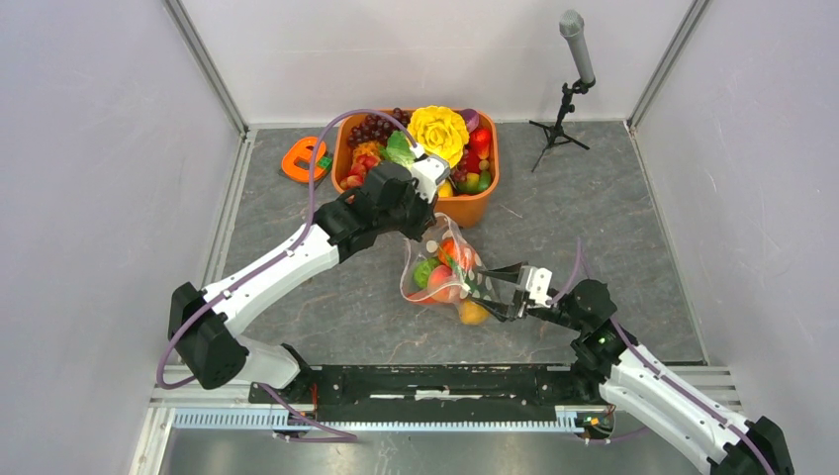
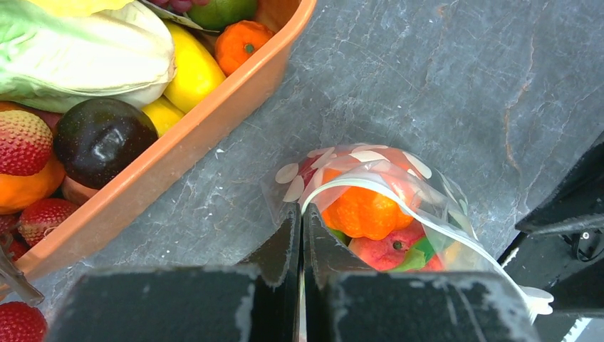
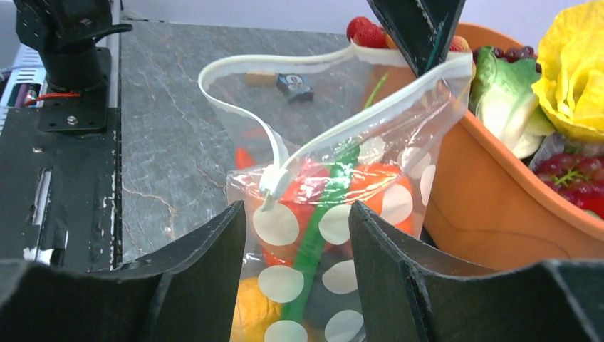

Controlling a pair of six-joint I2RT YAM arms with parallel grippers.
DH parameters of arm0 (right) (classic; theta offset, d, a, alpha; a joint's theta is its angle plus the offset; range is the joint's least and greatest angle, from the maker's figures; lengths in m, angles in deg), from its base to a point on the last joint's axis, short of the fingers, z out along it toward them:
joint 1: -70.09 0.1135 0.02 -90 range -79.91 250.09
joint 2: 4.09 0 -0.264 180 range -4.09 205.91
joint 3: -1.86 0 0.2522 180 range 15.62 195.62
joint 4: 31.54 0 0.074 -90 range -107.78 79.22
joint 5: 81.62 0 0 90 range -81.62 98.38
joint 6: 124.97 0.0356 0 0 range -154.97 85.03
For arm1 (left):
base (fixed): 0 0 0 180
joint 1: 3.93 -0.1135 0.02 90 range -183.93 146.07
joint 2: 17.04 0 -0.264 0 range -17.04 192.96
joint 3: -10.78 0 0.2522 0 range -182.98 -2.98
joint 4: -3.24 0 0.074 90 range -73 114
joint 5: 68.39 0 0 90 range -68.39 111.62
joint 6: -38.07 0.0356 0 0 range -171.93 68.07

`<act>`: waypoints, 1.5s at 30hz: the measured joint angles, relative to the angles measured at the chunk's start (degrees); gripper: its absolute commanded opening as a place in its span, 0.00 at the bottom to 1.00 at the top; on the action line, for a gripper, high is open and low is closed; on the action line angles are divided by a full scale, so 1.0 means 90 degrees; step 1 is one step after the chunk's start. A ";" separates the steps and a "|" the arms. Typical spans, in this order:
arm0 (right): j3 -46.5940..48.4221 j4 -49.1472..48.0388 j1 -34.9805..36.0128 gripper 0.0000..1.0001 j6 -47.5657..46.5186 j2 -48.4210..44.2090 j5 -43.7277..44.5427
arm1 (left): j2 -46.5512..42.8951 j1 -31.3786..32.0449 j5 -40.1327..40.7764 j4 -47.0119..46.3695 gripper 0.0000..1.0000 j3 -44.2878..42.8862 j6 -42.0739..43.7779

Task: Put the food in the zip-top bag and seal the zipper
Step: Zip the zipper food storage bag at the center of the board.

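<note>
The zip-top bag (image 1: pixel 440 267) lies in front of the tub, clear with white dots, its mouth gaping. Food inside it includes an orange fruit (image 2: pixel 363 210), a peach (image 2: pixel 384 249) and a long green piece (image 3: pixel 320 235). My left gripper (image 2: pixel 300 221) is shut on the bag's mouth edge at the far end of the zipper (image 3: pixel 279 158), holding that end up. My right gripper (image 3: pixel 298 214) is open, one finger on each side of the bag's dotted lower body. More food fills the orange tub (image 1: pixel 465 208).
The tub's wall (image 3: pixel 484 206) stands right behind the bag. An orange object (image 1: pixel 305 158) lies left of the tub. A microphone on a small tripod (image 1: pixel 569 89) stands at the back right. The black base rail (image 1: pixel 445 381) runs along the near edge.
</note>
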 measured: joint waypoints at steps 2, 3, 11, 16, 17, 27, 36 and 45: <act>0.0000 -0.0129 0.0087 0.60 0.0007 -0.0002 0.0024 | 0.0000 -0.0024 -0.0039 -0.0002 0.02 0.0000 -0.0058; -0.0002 -0.0180 0.0124 0.59 0.0010 0.0000 0.0041 | 0.0000 -0.0027 -0.0061 -0.0002 0.02 0.0000 -0.0073; -0.0168 -0.0784 0.0639 0.41 -0.0041 0.0267 0.0386 | 0.0000 -0.0046 -0.0138 -0.0007 0.02 0.0000 -0.0172; -0.0168 -0.0833 0.0753 0.38 -0.0107 0.0447 0.0627 | 0.0000 -0.0049 -0.0143 -0.0007 0.02 0.0000 -0.0209; -0.0175 -0.0862 0.0755 0.36 -0.0107 0.0476 0.0668 | 0.0000 -0.0051 -0.0146 -0.0007 0.02 0.0000 -0.0211; -0.0214 -0.0959 0.0782 0.24 -0.0138 0.0546 0.1030 | 0.0000 -0.0075 -0.0153 -0.0007 0.02 0.0000 -0.0226; -0.0214 -0.0874 0.0782 0.20 -0.0134 0.0707 0.1205 | 0.0000 -0.0075 -0.0153 -0.0007 0.02 0.0000 -0.0226; -0.0165 -0.0678 0.0782 0.38 -0.0066 0.0707 0.1292 | 0.0000 -0.0075 -0.0153 -0.0007 0.02 0.0000 -0.0231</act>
